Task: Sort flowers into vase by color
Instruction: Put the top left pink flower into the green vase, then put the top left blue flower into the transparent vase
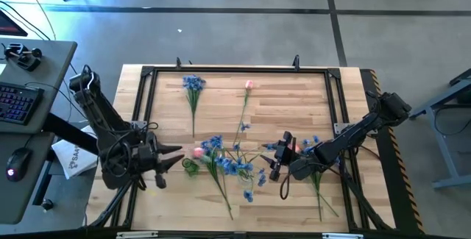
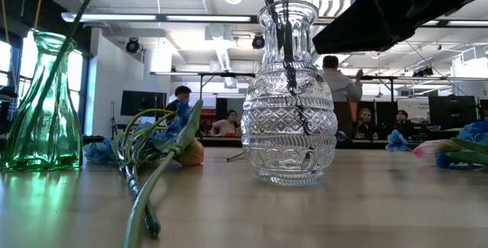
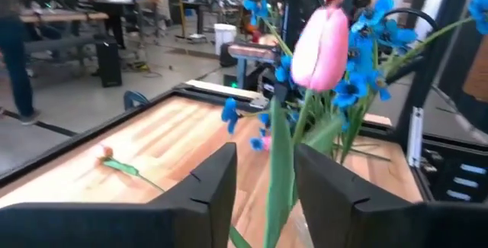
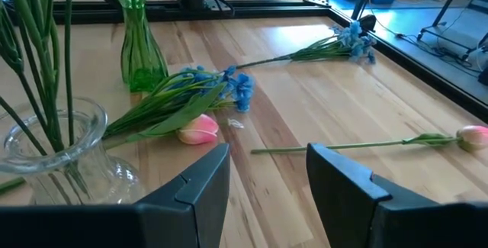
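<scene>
A pink tulip [image 3: 320, 46] stands just ahead of my left gripper [image 3: 263, 179], which is open; its stem and leaf [image 3: 280, 164] run down between the fingers. In the high view this tulip [image 1: 199, 151] stands in the green vase [image 1: 190, 167], which holds one stem [image 2: 76, 19]. The clear vase [image 2: 290, 95] holds several green stems. My right gripper [image 4: 267, 172] is open over bare wood, beside the clear vase [image 4: 53, 156], pointing toward the table's left. A blue spray [image 4: 206, 88] rests on the table against another tulip [image 4: 198, 130]. A third tulip [image 1: 249, 84] lies near the far edge. My left gripper stands level, coming from the table's left, with one finger on either side of the tulip's stem and leaf [image 3: 280, 164]. The gap is wider than the stem, and I cannot tell whether either finger touches it.
Another blue spray [image 1: 193, 83] lies near the far left, more blue flowers [image 1: 313, 147] under the right arm, with stems toward the near edge. A black frame [image 1: 235, 70] rims the table. A desk with a keyboard [image 1: 15, 103] stands to the left. People sit in the room behind [image 2: 339, 80].
</scene>
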